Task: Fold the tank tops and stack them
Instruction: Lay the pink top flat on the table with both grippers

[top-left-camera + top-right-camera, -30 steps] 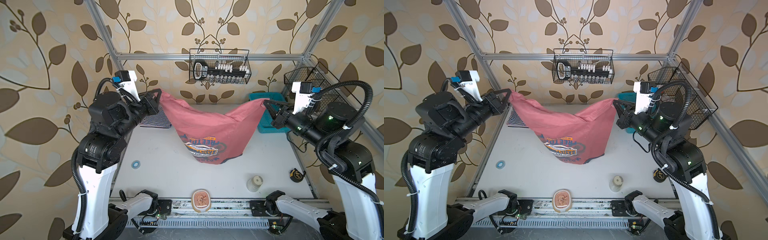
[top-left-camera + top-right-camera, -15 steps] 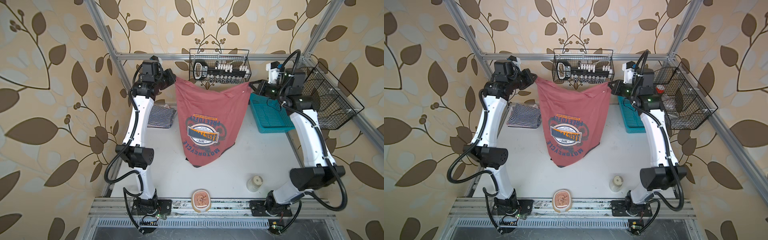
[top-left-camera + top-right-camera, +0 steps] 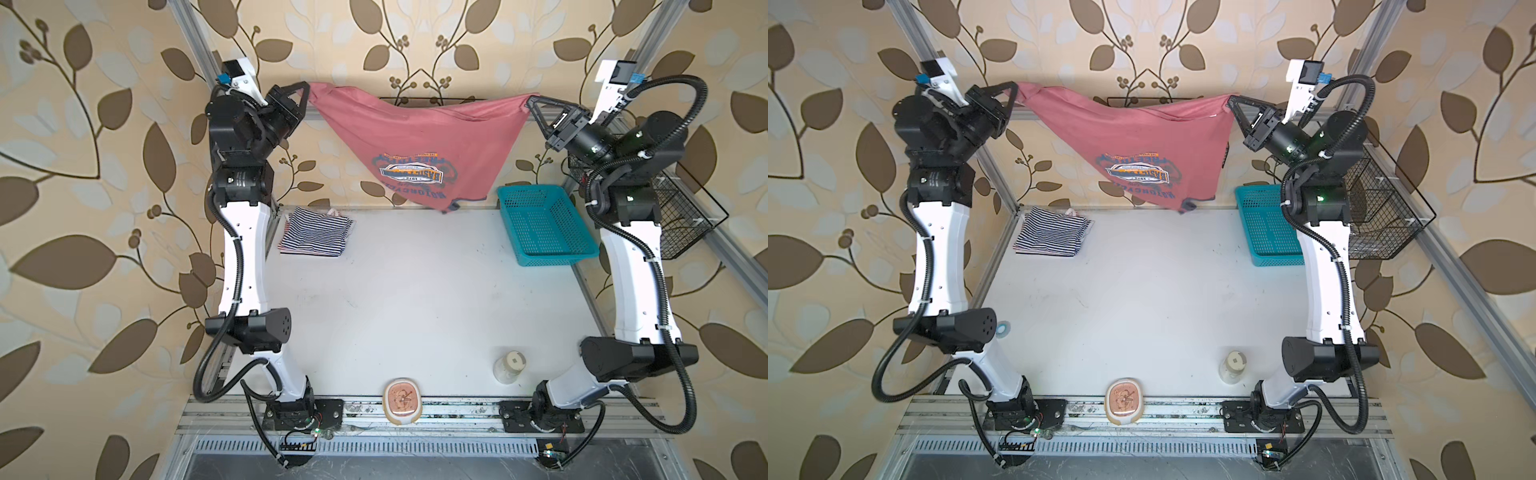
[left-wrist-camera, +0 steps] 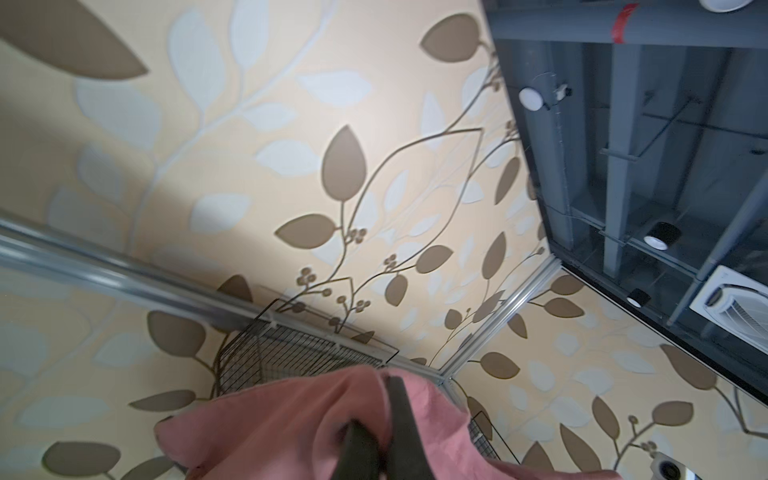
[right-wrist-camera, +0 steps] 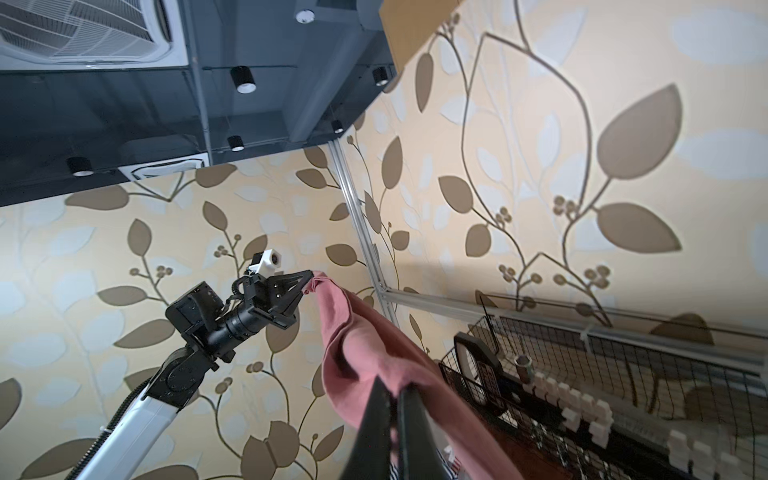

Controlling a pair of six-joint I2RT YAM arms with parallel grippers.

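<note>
holding what, and where? (m.)
both tools pinched shut on the dusty red tank top (image 3: 415, 137): left gripper (image 3: 308, 87) on one bunched corner, right gripper (image 3: 528, 99) on the other. it hangs slung between them, high above the table (image 3: 415, 299). (r.)
handling? (m.)
soft, light, limp, i judge. it sags in a deep swag, free end lowest, nearer the right gripper. take it by corners or hem, not mid-panel. (r.)
looks? (m.)
faded red, dark trim, blue-and-orange badge print upside down. navy-striped top (image 3: 313, 232) lies folded on the table, below the left gripper. (r.)
</note>
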